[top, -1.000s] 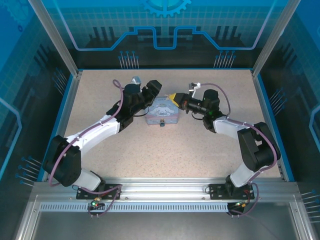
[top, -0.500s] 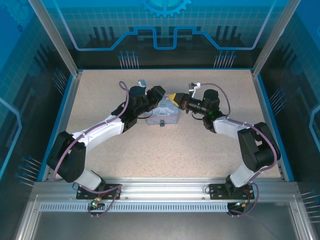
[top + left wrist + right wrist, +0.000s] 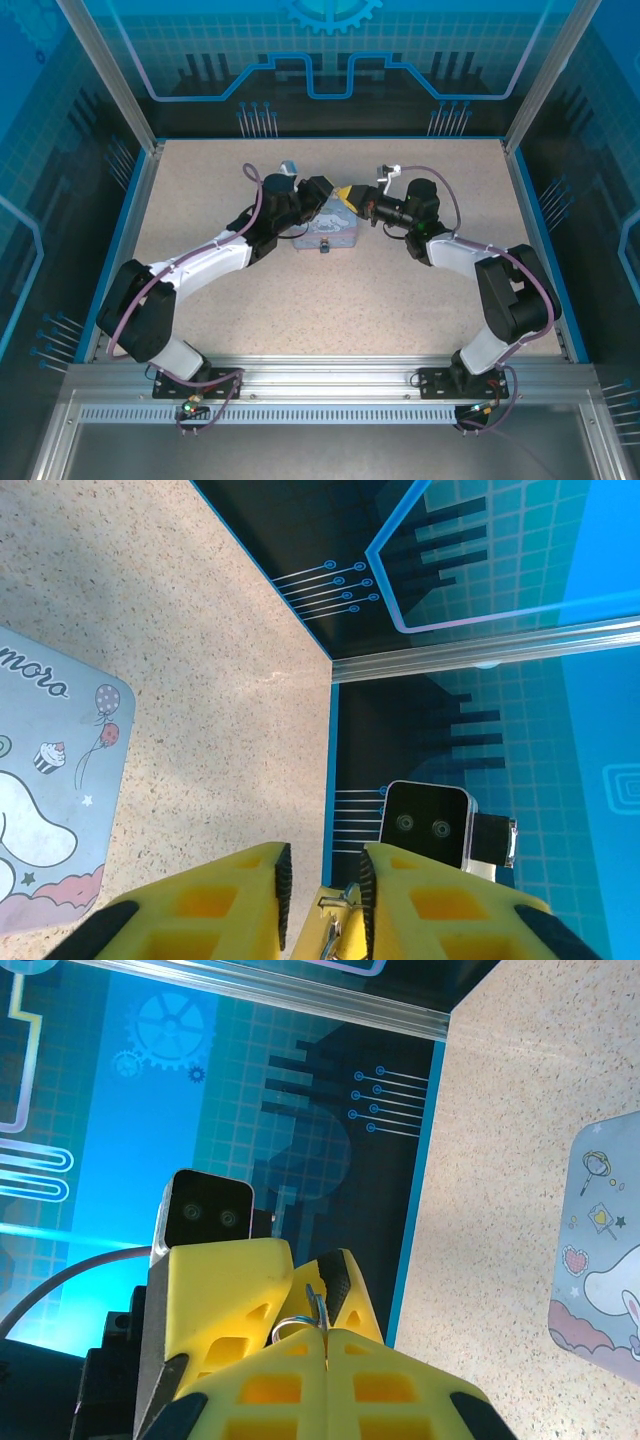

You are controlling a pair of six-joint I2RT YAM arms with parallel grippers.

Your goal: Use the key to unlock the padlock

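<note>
The left tool (image 3: 328, 193) has swung right and now meets the right tool (image 3: 352, 197) tip to tip over the tin's (image 3: 330, 232) 12 o'clock edge. The right tool is clamped on the key (image 3: 313, 1310). The left tool's fingers (image 3: 230, 900) stand apart around its metal. The padlock (image 3: 325, 247) hangs on the clasp at the tin's 6 o'clock.

bright, even light; sharp views
</note>
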